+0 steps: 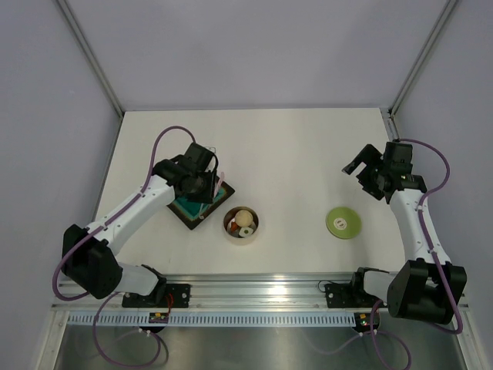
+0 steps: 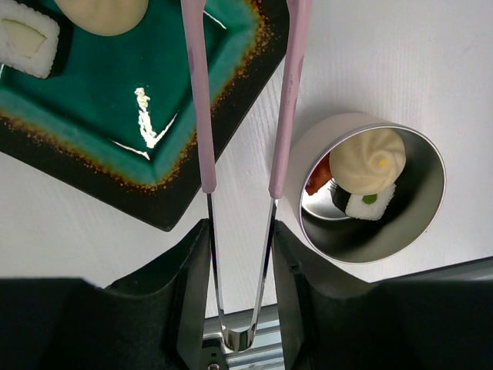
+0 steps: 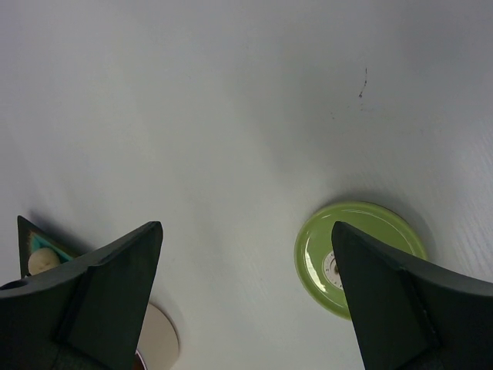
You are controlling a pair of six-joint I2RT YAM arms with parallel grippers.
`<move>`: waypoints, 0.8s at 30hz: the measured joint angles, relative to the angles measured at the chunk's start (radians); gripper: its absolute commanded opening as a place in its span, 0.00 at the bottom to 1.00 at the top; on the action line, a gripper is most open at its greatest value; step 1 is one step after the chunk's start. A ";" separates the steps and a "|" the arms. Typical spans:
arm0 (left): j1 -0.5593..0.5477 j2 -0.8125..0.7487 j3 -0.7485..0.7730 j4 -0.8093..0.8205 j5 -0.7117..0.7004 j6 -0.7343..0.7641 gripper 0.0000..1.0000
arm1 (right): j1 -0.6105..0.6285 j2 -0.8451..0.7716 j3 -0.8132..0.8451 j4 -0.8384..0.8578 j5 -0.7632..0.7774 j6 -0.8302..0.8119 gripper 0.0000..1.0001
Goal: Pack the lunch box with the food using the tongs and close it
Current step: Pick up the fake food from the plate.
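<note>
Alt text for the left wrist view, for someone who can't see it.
The left gripper holds pink tongs, arms apart, over the corner of a teal tray. Right of them, the lunch box contains a bun and a sushi piece.

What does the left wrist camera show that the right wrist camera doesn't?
Only the left wrist view: pink tongs in the left pincer, and food inside the steel lunch box: a bun and a sushi piece. Only the right wrist view: the lime-green lid, framed by the open right pincer. Both: the teal tray, the lunch box and the white table.
</note>
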 measured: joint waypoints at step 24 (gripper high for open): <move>0.050 -0.061 -0.121 0.013 -0.026 -0.008 0.42 | 0.000 0.027 0.000 0.018 -0.045 0.011 1.00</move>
